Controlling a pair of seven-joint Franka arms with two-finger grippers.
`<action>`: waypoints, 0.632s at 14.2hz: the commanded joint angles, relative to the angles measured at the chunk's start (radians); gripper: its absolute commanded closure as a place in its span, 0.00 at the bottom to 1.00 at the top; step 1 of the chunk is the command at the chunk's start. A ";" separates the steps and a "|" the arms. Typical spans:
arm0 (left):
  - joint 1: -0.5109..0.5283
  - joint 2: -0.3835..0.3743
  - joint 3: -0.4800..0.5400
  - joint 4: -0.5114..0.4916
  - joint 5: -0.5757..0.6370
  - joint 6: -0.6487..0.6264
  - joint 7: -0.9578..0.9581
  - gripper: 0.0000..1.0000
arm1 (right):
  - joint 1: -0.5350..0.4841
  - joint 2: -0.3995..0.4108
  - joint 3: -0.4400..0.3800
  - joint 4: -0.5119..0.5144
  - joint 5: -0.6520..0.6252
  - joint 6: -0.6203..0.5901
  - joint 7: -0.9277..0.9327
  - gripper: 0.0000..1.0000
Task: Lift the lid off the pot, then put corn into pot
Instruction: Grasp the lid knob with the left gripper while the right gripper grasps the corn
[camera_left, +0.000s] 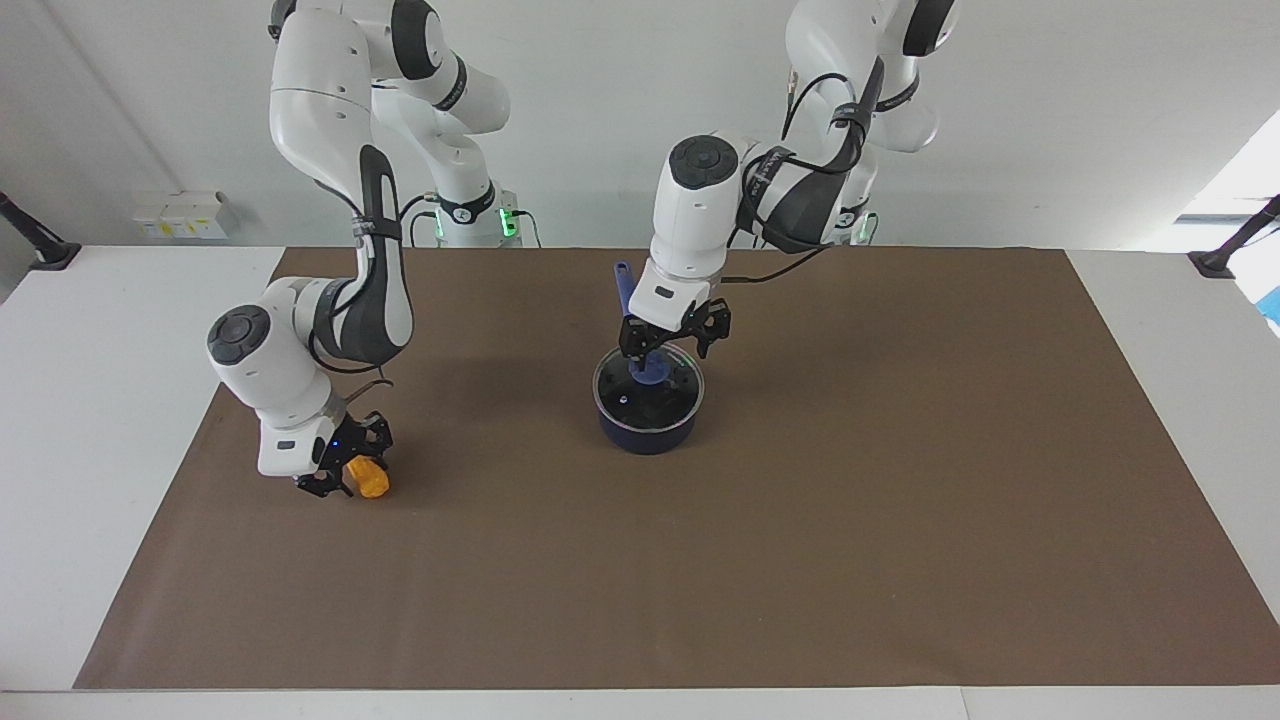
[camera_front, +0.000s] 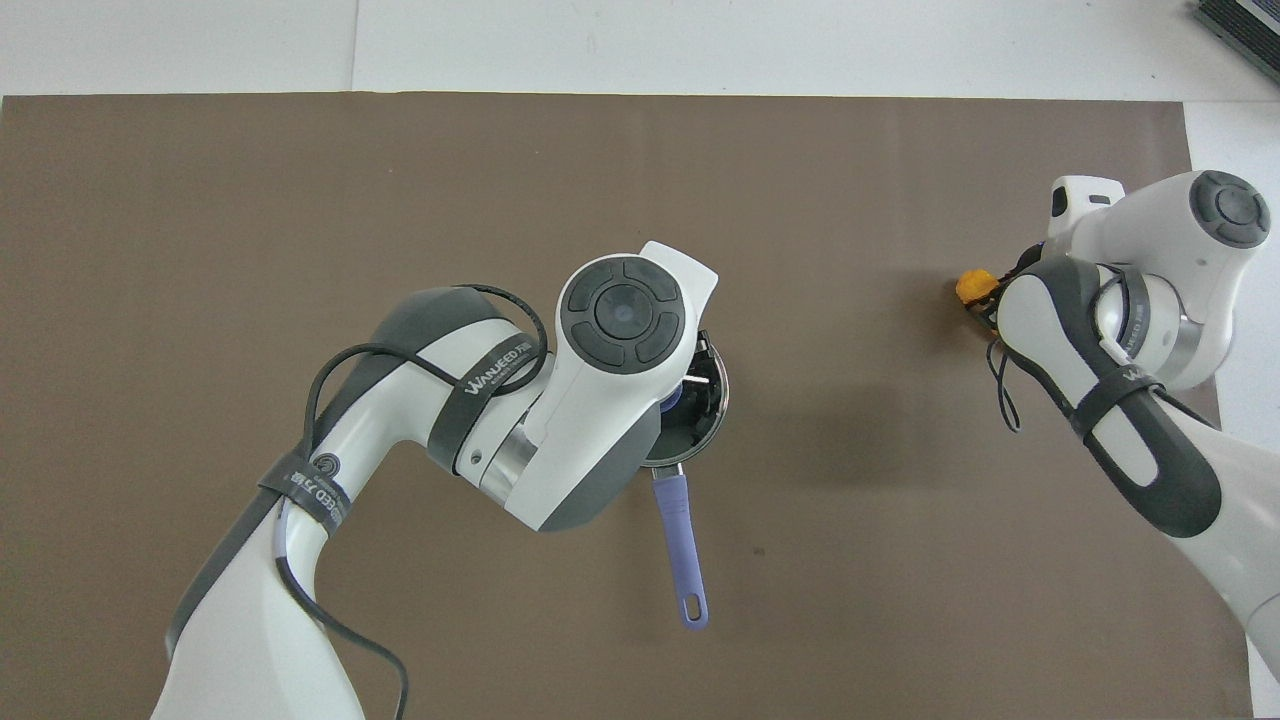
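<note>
Facing view | left gripper (camera_left: 672, 338) jaws open above lid (camera_left: 648, 385) knob | right gripper (camera_left: 345, 470) jaws grasping corn (camera_left: 371, 478)

Tabletop (camera_left: 60, 420): smooth white, covered by a matt brown paper-like mat (camera_left: 800, 520). Lid (camera_left: 648, 385): clear, glossy glass with a thin metal rim; knob blue, plastic-looking. Pot (camera_left: 645, 435): dark navy, smooth, low sheen; handle (camera_front: 680, 540) blue, smooth plastic-looking finish. Corn (camera_left: 372, 478): yellow-orange, bumpy, plastic-looking. Arm shells: glossy white plastic with dark grey matt sections. Gripper fingers (camera_left: 640, 340): black, matt.
</note>
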 joint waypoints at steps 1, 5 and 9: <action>-0.031 0.019 0.017 0.017 0.034 0.020 -0.036 0.00 | -0.016 -0.025 0.007 -0.001 0.026 -0.037 0.100 1.00; -0.062 0.058 0.017 0.019 0.074 0.020 -0.054 0.00 | 0.001 -0.114 0.013 -0.001 0.020 -0.068 0.384 1.00; -0.062 0.056 0.016 0.019 0.074 0.017 -0.056 0.00 | 0.009 -0.179 0.013 0.024 0.014 -0.158 0.464 1.00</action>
